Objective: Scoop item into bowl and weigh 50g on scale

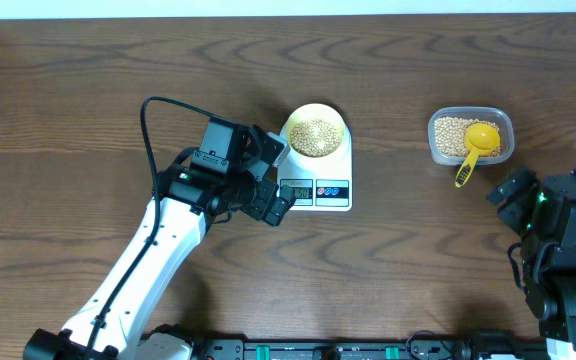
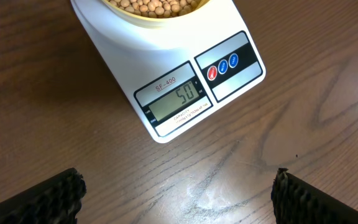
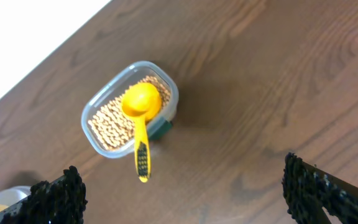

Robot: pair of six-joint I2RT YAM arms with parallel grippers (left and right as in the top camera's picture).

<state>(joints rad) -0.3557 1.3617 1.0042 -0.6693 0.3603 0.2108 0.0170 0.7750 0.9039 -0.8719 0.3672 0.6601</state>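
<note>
The white digital kitchen scale (image 1: 334,172) stands near the middle of the tabletop (image 1: 88,90), its display and buttons facing the near edge. The pale yellow bowl (image 1: 315,111) sits on the far part of the scale's platform, filled with soybeans (image 1: 315,137). In the left wrist view the display (image 2: 178,99) reads 50, with a red and two blue buttons (image 2: 222,64) just beside it.

The left fingers (image 2: 48,199) are spread wide and hold nothing. They hang over bare tabletop just off the scale's near left corner, pointing at the display. The scale lies ahead of the fingertips, not between them. Neither finger touches the scale or the bowl, and the bowl with its soybeans lies farther off, beyond the display.

The right fingers (image 3: 328,193) are also spread wide and empty, near the tabletop's right edge. Ahead of them, well apart, stands a clear rectangular plastic tub (image 3: 95,106) holding more soybeans. A bright yellow scoop (image 3: 141,101) rests in it, bowl end on the beans and handle sticking out over the tub's rim toward the near edge. The tub stands well to the right of the scale.
</note>
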